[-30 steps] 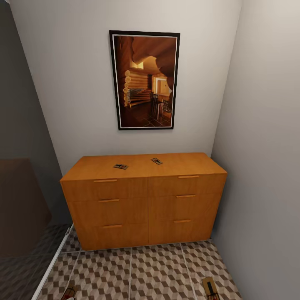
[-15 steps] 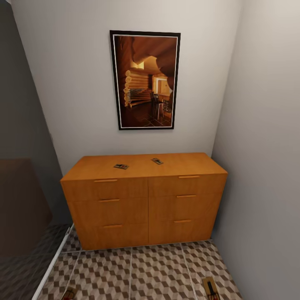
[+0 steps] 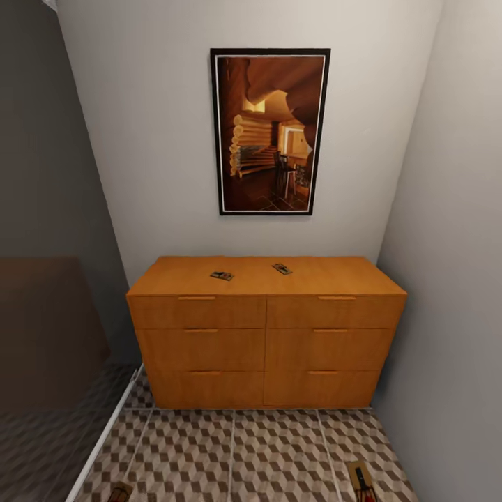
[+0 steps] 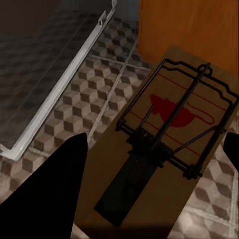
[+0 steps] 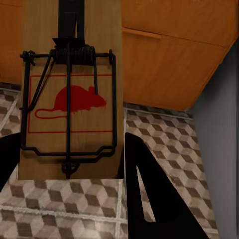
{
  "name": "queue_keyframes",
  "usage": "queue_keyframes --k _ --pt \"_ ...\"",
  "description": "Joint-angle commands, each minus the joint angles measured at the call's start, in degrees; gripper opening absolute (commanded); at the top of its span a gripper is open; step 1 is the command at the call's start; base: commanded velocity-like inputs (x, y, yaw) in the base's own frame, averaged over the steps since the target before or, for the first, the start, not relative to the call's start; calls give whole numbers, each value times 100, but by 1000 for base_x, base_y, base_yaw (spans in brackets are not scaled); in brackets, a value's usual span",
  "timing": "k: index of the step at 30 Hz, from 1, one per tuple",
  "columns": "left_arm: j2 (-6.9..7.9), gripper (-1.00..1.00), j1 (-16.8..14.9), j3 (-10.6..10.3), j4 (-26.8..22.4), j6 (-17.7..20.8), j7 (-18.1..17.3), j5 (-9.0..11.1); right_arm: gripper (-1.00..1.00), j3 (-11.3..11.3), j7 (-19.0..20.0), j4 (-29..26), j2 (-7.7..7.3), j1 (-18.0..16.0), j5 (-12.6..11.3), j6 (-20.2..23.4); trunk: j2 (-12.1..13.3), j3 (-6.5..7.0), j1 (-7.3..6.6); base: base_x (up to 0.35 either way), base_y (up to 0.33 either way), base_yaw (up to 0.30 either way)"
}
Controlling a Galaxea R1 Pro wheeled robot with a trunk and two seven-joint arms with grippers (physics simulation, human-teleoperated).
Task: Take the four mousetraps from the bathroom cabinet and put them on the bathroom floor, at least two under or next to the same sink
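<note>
Mousetraps (image 3: 222, 275), two of them, flat on the cabinet (image 3: 265, 341) top just below centre frame in the head view: one over the left drawer column, the other (image 3: 282, 268) a little right and further back, well apart from each other. Cabinet against the back wall, six drawers with bar handles, below a framed picture (image 3: 270, 131) in the upper middle. Floor (image 3: 279, 453) of cube-print tiles across the bottom of the frame. White rail (image 3: 104, 439) slanting along the lower left beside a dark panel (image 3: 49, 335).

Left-held trap (image 3: 120, 492) cut by the bottom edge at lower left; right-held trap (image 3: 362, 482) at lower right, partly out of frame.

Left wrist view: left gripper (image 4: 155, 140) closed down onto the left-held trap (image 4: 164, 139), one dark finger (image 4: 55, 189) at each long side of the board, wire bar and red mouse print facing the camera. Contact on the far side hard to judge. Tiles, rail and a corner of the cabinet behind.

Right wrist view: right gripper (image 5: 67, 147) clamped on the right-held trap (image 5: 72, 94), fingers (image 5: 154, 199) pressed to both board edges, red mouse print under the wire frame. Cabinet drawers and tiles beyond.
</note>
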Motion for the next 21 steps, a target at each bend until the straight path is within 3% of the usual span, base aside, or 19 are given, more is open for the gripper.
queue_keyframes --k 1,5,11,17,21 --pt "-1 -100 -9 -44 22 -29 -31 13 -100 -16 16 -6 0 2 25 -8 -3 -6 0 0 0 64" --pt "36 -100 -4 -45 54 -42 -656 -77 -100 -23 -93 -100 -7 -3 34 30 -3 -8 0 0 0 23" --pt "107 -100 171 -50 72 -48 -811 -230 -100 -21 -383 -235 -13 -288 26 549 -3 -8 0 0 0 3" --pt "142 -100 659 -50 74 -283 -828 -976 -100 -21 -418 -242 -15 -636 18 855 -3 -8 0 0 0 0" --pt "196 -100 886 -49 69 -413 -810 -1243 -100 -21 -406 -236 -27 -751 19 1025 -3 -8 0 0 0 0"
